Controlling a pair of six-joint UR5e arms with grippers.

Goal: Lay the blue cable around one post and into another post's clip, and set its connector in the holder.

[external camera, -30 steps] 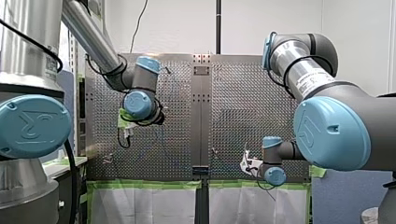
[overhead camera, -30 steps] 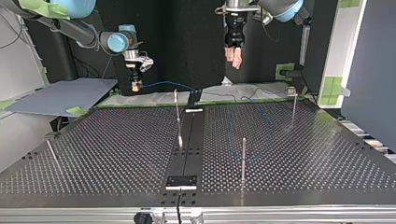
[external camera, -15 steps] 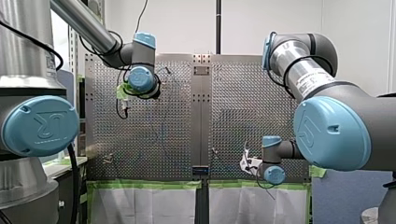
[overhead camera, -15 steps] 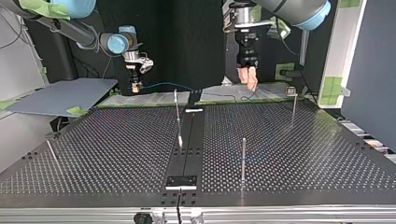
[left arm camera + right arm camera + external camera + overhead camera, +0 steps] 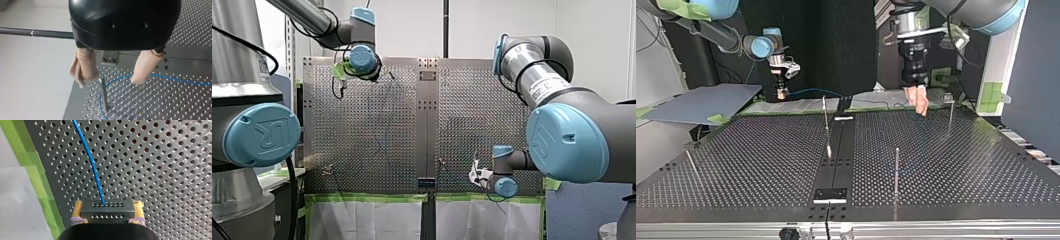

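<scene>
My right gripper [image 5: 108, 206] is shut on a grey metal connector [image 5: 106, 213] at the table's taped edge. The blue cable [image 5: 90, 162] runs out of the connector across the perforated plate. In the top view this gripper [image 5: 782, 92] hangs at the far left, and the cable [image 5: 808, 91] leads off to the right. My left gripper [image 5: 111, 80] is open, its beige pads [image 5: 85, 67] empty, high above a thin post [image 5: 104, 95] that the blue cable [image 5: 175, 80] curves around. In the top view it [image 5: 917, 101] hovers high over the near part of the table, beside the front-right post.
More posts stand on the table: a tall one [image 5: 825, 117] near the centre strip, a clip-topped one at the far right and a leaning one [image 5: 691, 162] at the left. A black holder plate [image 5: 831, 194] sits at the near edge. Green tape [image 5: 41, 185] lines the border.
My left arm has swung toward the top view's right and now hangs high above the table by the front-right post. My right arm has stayed still with the connector.
</scene>
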